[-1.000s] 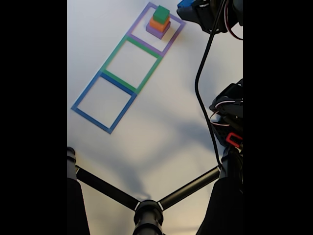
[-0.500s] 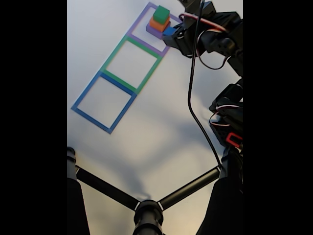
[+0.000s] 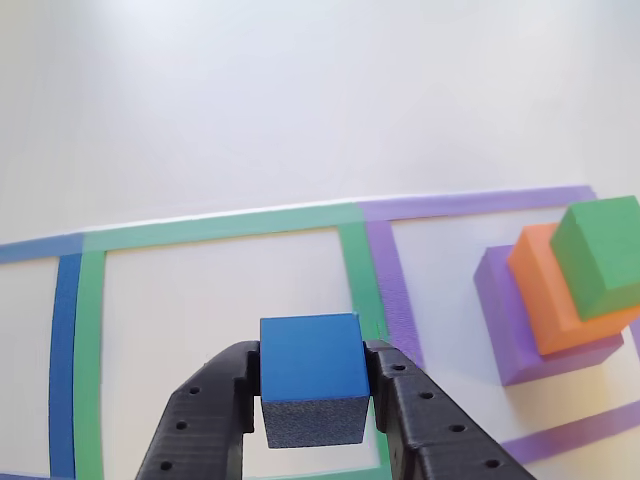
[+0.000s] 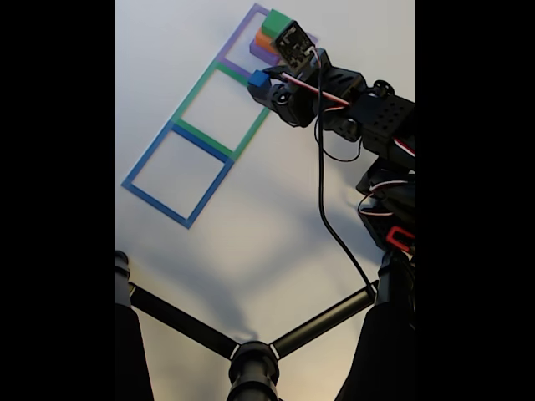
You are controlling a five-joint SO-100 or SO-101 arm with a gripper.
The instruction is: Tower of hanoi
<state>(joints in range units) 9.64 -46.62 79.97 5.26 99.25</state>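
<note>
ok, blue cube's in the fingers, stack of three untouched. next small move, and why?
Probably lower it a little into the green square and release. The gripper holds the blue cube clamped between both fingers, at that square's near edge beside the purple border. The green-on-orange-on-purple stack fills the purple square, and the green square looks bare. The cube's height above the table is unclear.

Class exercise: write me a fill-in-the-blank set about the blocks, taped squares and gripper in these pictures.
1. The gripper is shut on a ____ cube.
2. The stack stands inside the ____ taped square.
3. The top block of the stack is ____.
4. The bottom block of the stack is ____.

Missing words: blue; purple; green; purple
</note>
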